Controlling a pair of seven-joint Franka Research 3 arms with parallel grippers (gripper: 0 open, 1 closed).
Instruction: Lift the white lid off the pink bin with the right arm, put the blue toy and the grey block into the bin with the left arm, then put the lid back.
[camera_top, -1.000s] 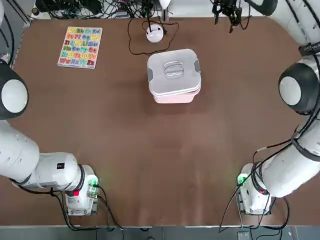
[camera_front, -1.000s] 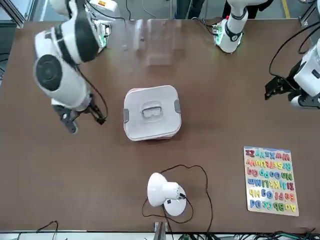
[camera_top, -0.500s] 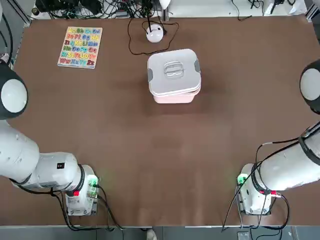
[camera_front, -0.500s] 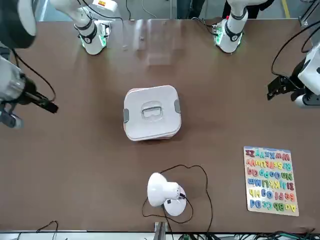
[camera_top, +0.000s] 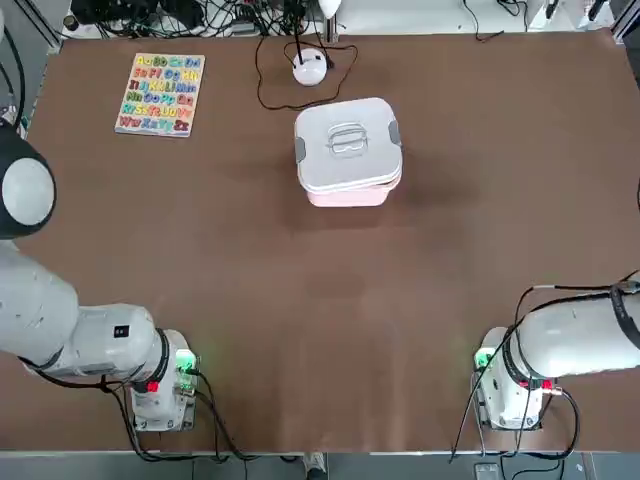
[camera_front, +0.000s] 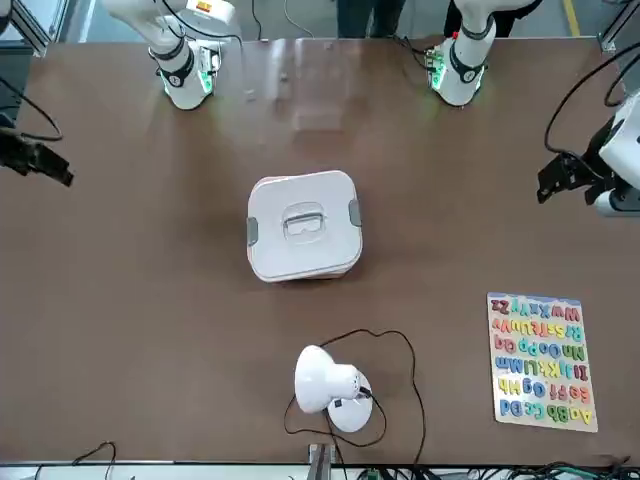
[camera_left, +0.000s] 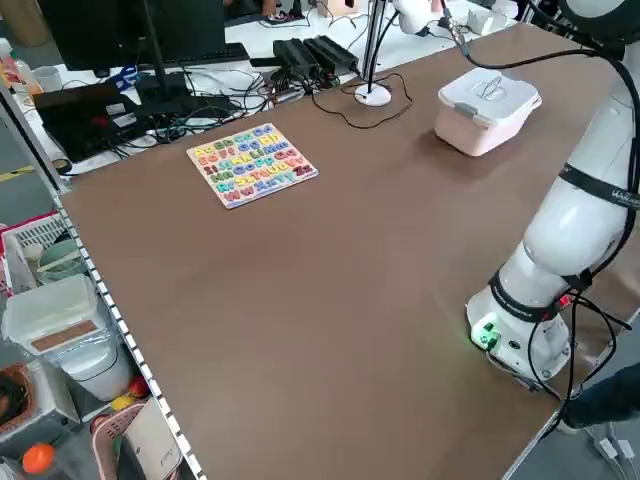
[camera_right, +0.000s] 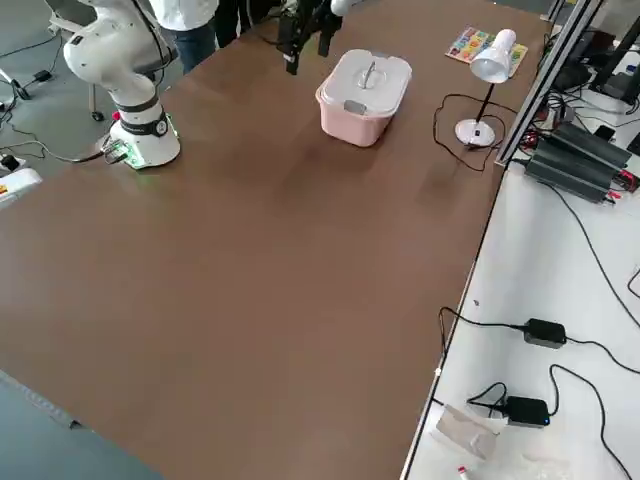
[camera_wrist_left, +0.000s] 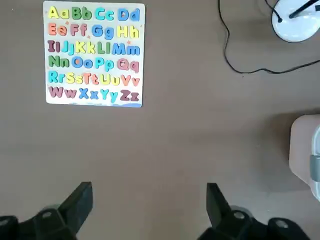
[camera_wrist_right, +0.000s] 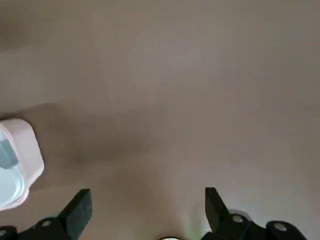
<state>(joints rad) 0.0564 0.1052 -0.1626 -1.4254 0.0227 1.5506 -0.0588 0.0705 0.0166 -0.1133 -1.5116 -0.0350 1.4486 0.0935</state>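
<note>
Top view shows only my arm bases; front view catches my right gripper (camera_front: 35, 160) at left edge, left gripper (camera_front: 565, 178) at right edge, both jaws apart, raised. White lid (camera_top: 347, 140) sits on pink bin (camera_top: 350, 194), upper centre

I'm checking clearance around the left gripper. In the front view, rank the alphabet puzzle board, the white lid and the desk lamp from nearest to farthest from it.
From the left gripper, at the picture's right edge:
1. alphabet puzzle board, same side, lower right.
2. white lid, mid-table.
3. desk lamp, bottom centre.
</note>
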